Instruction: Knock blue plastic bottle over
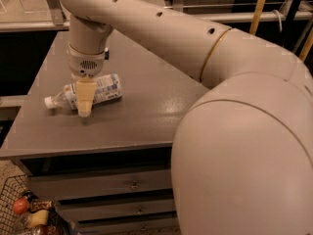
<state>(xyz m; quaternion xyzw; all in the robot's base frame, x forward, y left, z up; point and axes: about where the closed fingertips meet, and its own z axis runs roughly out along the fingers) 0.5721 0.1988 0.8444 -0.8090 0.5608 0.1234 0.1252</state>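
Observation:
The blue plastic bottle (pixel 104 90) lies on its side on the grey table top (pixel 146 112), near the left edge. Its white cap (pixel 49 102) points left and its blue-and-white label faces up. My gripper (pixel 84 106) hangs straight down from the cream arm (pixel 161 28) and sits directly in front of the bottle's middle, covering part of it. Its tip reaches down to the table just on the near side of the bottle. No green can shows.
The table top sits on a cabinet with drawers (pixel 132 185) at its front. A wire basket (pixel 24 214) holding food items stands on the floor at the bottom left. A metal rail (pixel 254 16) and a yellow post (pixel 259 6) run behind the table.

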